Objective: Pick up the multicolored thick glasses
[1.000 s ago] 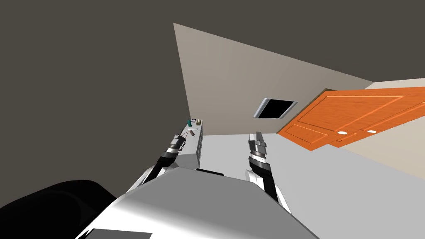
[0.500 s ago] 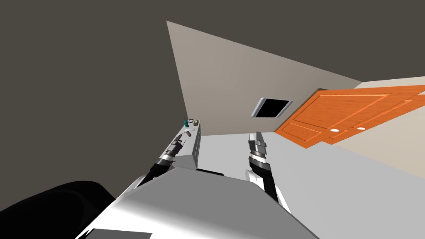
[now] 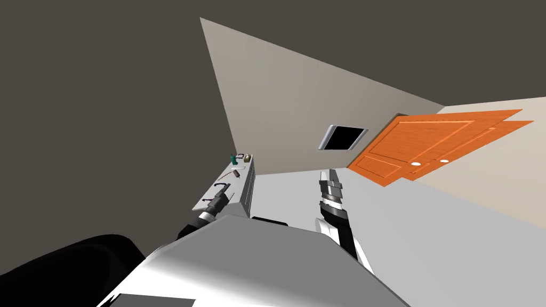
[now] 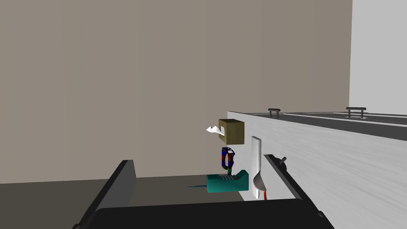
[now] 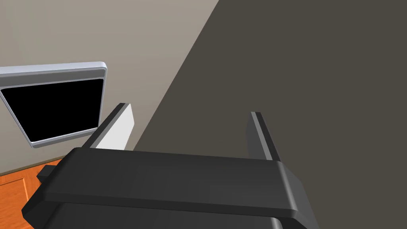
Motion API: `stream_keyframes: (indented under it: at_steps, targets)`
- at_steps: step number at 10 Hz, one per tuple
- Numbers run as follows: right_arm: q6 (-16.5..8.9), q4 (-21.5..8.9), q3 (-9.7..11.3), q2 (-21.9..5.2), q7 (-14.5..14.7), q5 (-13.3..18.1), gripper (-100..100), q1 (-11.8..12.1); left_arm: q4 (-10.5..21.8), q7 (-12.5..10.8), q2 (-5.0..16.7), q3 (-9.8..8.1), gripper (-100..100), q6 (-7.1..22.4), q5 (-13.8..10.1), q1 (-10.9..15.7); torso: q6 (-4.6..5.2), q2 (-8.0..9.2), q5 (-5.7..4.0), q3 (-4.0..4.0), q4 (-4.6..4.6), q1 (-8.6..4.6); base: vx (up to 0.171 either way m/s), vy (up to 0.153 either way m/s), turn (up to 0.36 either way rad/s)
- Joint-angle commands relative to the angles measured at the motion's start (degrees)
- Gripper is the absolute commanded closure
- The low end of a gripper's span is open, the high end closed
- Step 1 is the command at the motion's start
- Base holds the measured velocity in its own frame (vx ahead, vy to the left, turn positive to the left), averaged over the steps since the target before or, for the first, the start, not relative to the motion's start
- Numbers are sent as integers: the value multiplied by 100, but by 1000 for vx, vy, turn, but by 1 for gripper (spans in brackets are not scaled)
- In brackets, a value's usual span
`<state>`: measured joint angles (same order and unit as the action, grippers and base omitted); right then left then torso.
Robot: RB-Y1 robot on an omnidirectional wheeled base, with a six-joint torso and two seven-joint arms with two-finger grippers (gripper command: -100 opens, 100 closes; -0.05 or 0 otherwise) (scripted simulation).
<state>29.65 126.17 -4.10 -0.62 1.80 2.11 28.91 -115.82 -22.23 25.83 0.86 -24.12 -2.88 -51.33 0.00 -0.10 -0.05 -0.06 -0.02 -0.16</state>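
1. The left end effector (image 4: 198,179) hangs released, fingers spread, at the near end of the dresser (image 4: 338,159).
2. The multicolored glasses (image 4: 227,158) stand well ahead of it, between a teal phone (image 4: 226,183) and a tissue box (image 4: 232,131).
3. Risk: that tight spot could make a finger knock either neighbour, or let the thin frame slip.
4. The right end effector (image 5: 190,131) is released as well, held aside.

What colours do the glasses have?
The glasses are dark blue with red and green patches, clearest in the left wrist view.
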Motion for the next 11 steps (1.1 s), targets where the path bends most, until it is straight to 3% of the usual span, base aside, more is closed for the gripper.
stream_keyframes:
  at_steps: [1, 2, 4, 6, 8, 9, 10, 11]
  targets:
    - [0, 0, 0, 0, 0, 0, 0, 0, 151, -286, 273, 39, -100, 86, -55, -212, 0, 0, 0, 0, 0, 0, 50, -43, -80]
    - [0, 0, 0, 0, 0, 0, 0, 0, 151, -310, 273, 39, -100, 86, -55, -212, 1, -4, 1, -2, -1, 1, 52, -32, -42]
    - [0, 0, 0, 0, 0, 0, 0, 0, 464, -691, 671, 150, -100, 133, -128, -597, 1, -9, 1, -5, -2, 4, 78, -43, -122]
    - [0, 0, 0, 0, 0, 0, 0, 1, 495, -808, 732, 150, -100, 133, -128, -597, 1, -14, 1, -8, -3, 3, 50, -28, -21]
    - [0, 0, 0, 0, 0, 0, 0, 0, 806, -1195, 1148, 272, -100, 190, -189, -958, 1, -2, 2, -1, 0, 11, 67, -26, -139]
    - [0, 0, 0, 0, 0, 0, 0, 0, 846, -1318, 1191, 272, -100, 190, -189, -958, 3, -15, 2, -8, -3, 8, 77, -18, -52]
    - [0, 0, -1, 0, 0, 0, 0, 1, 1022, -1524, 1417, 336, -100, 222, -215, -1127, -1, -14, 2, -8, -3, 10, 60, -17, -96]
    - [0, 0, 0, 0, 0, 0, 0, 0, 1022, -1574, 1417, 336, -100, 222, -215, -1127, 1, -10, 3, -6, -2, 12, 43, -6, -61]
